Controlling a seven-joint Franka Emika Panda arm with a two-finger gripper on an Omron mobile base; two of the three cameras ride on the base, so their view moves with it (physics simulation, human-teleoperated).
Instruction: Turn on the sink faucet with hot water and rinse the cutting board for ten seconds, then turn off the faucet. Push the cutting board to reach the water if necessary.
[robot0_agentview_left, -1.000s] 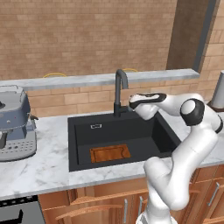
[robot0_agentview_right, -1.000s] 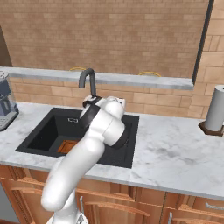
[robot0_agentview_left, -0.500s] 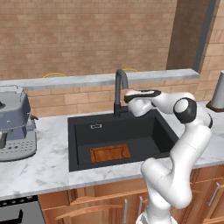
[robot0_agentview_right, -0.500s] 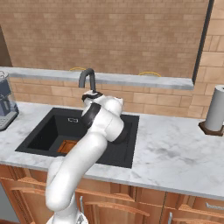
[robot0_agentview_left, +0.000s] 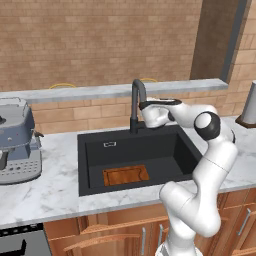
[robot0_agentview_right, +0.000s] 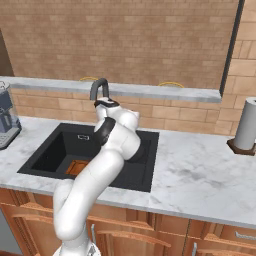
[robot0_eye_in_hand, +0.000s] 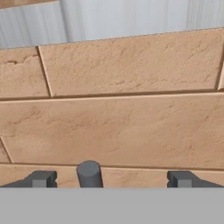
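Note:
The dark gooseneck sink faucet (robot0_agentview_left: 135, 103) (robot0_agentview_right: 98, 88) stands behind the black sink (robot0_agentview_left: 92, 146) (robot0_agentview_right: 48, 156); no water runs from it. The reddish-brown cutting board (robot0_agentview_left: 126, 175) lies flat on the basin floor at the front; in the right base view the arm hides part of the cutting board (robot0_agentview_right: 77, 167). My gripper (robot0_agentview_left: 143, 106) (robot0_agentview_right: 103, 105) is right beside the faucet's upright. It is open. In the hand view a short dark grey rod end (robot0_eye_in_hand: 89, 173) sits between my gripper's (robot0_eye_in_hand: 111, 179) fingertips, left of centre, in front of the brick wall.
A grey coffee machine (robot0_agentview_left: 15, 140) (robot0_agentview_right: 5, 116) stands on the marble counter left of the sink. A paper towel roll (robot0_agentview_left: 249, 105) (robot0_agentview_right: 245, 130) stands far right. A grey ledge (robot0_agentview_left: 75, 91) runs along the brick wall behind the faucet.
The hand has shifted slightly left and closer to the faucet, from just right of it to right beside the faucet's upright. The jaws have stayed open. The board has not moved.

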